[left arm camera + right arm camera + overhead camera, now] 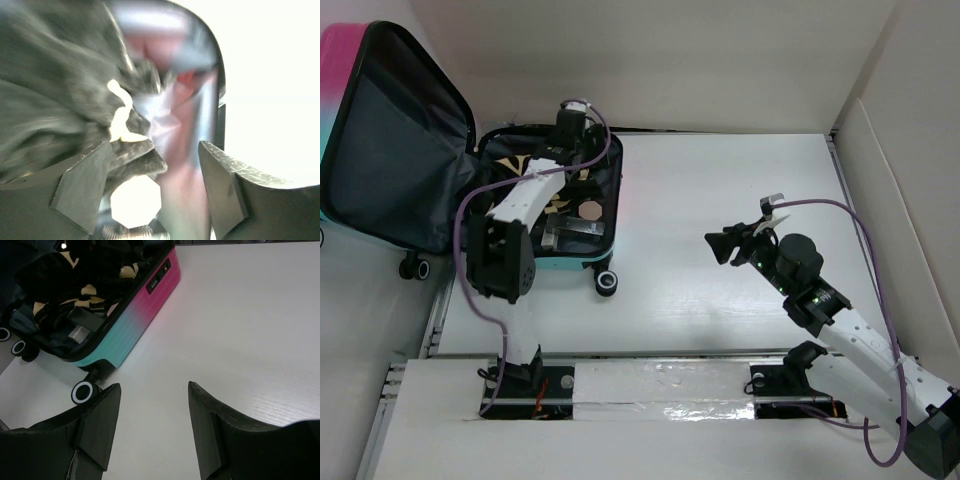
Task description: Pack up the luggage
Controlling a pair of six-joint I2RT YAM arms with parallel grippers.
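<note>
The luggage (pixel 570 265) lies open at the table's far left, its grey-lined lid (pixel 395 150) standing up to the left. Black-and-yellow clothing (pixel 535 165), a round beige thing (pixel 590 211) and a grey flat item (pixel 570 232) lie in its base. My left gripper (pixel 572 140) is above the base at the far end, open. In the blurred left wrist view its fingers (pixel 80 185) stand apart beside dark cloth (pixel 60 90), clamping nothing. My right gripper (pixel 155 390) hangs open and empty over bare table, right of the luggage's pink-teal shell (pixel 140 315).
A black-and-white wheel (pixel 607 283) sticks out at the luggage's near corner, another (pixel 415 268) under the lid. White walls close the table at the back and right (pixel 890 170). White table (pixel 740 180) stretches right of the luggage. Purple cables loop over both arms.
</note>
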